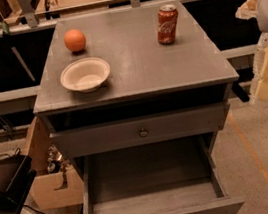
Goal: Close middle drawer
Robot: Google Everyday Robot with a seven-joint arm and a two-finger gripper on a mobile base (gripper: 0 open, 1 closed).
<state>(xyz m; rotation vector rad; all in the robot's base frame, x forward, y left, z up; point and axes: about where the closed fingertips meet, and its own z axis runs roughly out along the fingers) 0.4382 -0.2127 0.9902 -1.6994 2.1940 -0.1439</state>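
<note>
Gripper: at the right edge of the frame; open and empty.
Middle drawer (150, 177): hanging pulled far out at 6 o'clock of the cabinet (135, 53).
Push axis: likely running front-to-back, toward 12 o'clock.

Front of middle drawer (154, 203) off bottom edge; end effector at right edge

The gripper is at the right edge of the camera view, open; what it is above cannot be told.

Orange (75, 40); white bowl (85, 74); soda can (167, 24)
</note>
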